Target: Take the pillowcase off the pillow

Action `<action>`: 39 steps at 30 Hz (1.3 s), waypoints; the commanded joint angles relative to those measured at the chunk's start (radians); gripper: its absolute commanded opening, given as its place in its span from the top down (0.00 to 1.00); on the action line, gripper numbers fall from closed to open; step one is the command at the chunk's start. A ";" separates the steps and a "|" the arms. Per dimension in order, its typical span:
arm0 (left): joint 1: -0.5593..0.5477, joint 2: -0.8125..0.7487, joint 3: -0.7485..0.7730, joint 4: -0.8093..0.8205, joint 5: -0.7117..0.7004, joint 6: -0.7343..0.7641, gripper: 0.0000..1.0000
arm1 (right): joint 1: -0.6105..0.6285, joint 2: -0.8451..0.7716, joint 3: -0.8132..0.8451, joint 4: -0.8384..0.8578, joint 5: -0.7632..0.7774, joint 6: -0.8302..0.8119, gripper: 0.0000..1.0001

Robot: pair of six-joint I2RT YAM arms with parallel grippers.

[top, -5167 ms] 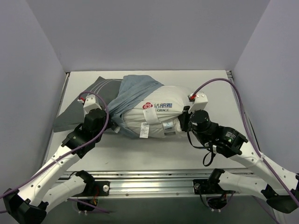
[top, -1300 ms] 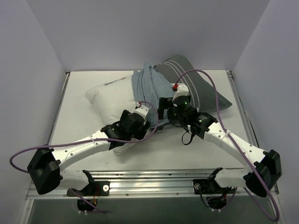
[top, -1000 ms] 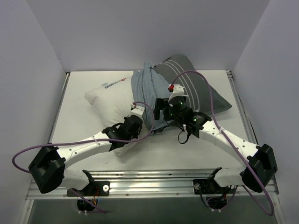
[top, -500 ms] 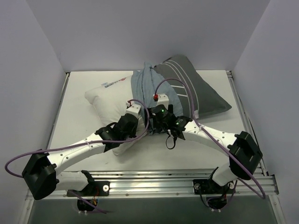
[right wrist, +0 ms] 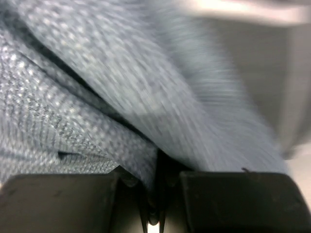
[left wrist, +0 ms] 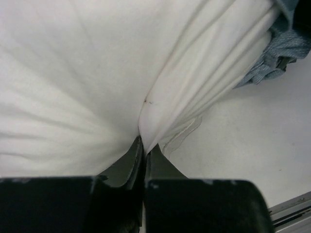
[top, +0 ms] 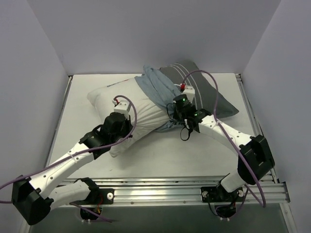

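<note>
Having just snapped closed, your left gripper's (left wrist: pixel 142 145) jaws are pinching the soft pillow (top: pixel 141 104) at 9 o'clock while your right gripper's (right wrist: pixel 155 162) jaws are pinching the limp pillowcase's (top: pixel 204 92) bunched cloth.

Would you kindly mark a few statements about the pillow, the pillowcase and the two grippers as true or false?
1. The left gripper is shut on a fold of the white pillow. True.
2. The right gripper hangs open above the table. False: it is shut on the blue-grey cloth of the pillowcase.
3. The pillowcase lies flat on the table, wholly off the pillow. False: it is bunched up around the pillow's right part, with its striped side at the far right.
4. In the top view, the bare part of the pillow lies left of the pillowcase. True.
</note>
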 commanded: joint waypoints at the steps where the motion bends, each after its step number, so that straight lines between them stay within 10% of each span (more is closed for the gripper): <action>1: 0.083 -0.131 0.032 -0.175 -0.059 -0.027 0.98 | -0.189 -0.054 0.031 -0.134 0.172 -0.010 1.00; 15: 0.267 -0.323 0.235 -0.485 -0.206 0.076 0.98 | -0.553 -0.222 0.104 -0.163 0.040 0.010 1.00; 22: 0.261 -0.438 0.131 -0.410 0.314 0.023 0.92 | -0.490 -0.399 -0.055 -0.062 -0.316 -0.034 1.00; 25: 0.261 -0.494 0.089 -0.338 0.448 0.004 0.27 | -0.439 -0.491 -0.093 -0.077 -0.432 -0.068 0.72; 28: 0.261 -0.466 0.129 -0.317 0.482 0.014 0.04 | -0.395 -0.546 -0.077 -0.124 -0.451 -0.092 0.35; 31: 0.263 -0.350 0.193 -0.312 0.460 0.045 0.06 | -0.393 -0.563 -0.021 -0.184 -0.480 -0.129 0.14; 39: 0.258 0.182 0.467 -0.179 0.458 0.167 0.06 | -0.349 -0.413 0.128 -0.166 -0.518 -0.200 0.01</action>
